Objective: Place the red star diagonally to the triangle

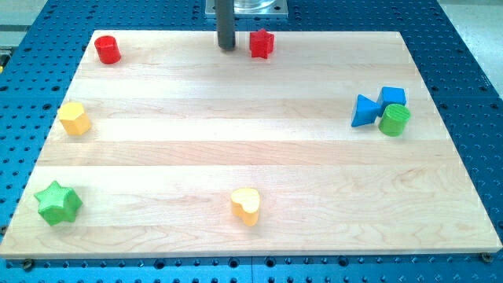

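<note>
Sitting at table's top edge, my tip [227,47] just left of red star [262,43], apart; placed to shove it toward blue triangle [363,111] near right edge. No pincer fitted, state untellable.

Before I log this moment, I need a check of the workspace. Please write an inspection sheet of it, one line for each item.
Surface: wooden board on a blue perforated base.
Job's things: red star at the view's top edge; blue triangle at the view's right.
Clutter: blue cube and green cylinder touching the triangle; red cylinder; yellow hexagon block; green star; yellow heart.
Grippers: none; my tip stands just left of the red star, a small gap between.
Cables: nothing seen.
Surroundings: metal mount above the rod.
</note>
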`<state>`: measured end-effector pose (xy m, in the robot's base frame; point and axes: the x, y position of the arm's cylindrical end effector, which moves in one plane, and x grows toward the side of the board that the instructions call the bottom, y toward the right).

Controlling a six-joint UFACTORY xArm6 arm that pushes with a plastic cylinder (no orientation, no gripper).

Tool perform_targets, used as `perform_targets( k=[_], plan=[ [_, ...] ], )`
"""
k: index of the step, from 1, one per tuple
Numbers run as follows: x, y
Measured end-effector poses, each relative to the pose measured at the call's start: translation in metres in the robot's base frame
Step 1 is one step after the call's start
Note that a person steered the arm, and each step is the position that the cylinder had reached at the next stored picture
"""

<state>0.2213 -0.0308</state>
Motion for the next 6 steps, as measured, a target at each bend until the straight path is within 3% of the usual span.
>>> perform_targets(
  k=[2, 3, 5, 6],
  plan=[
    [0.039, 0.084],
    [0.083, 0.106],
    [0.017, 0.044],
    [0.014, 0.067]
  ],
)
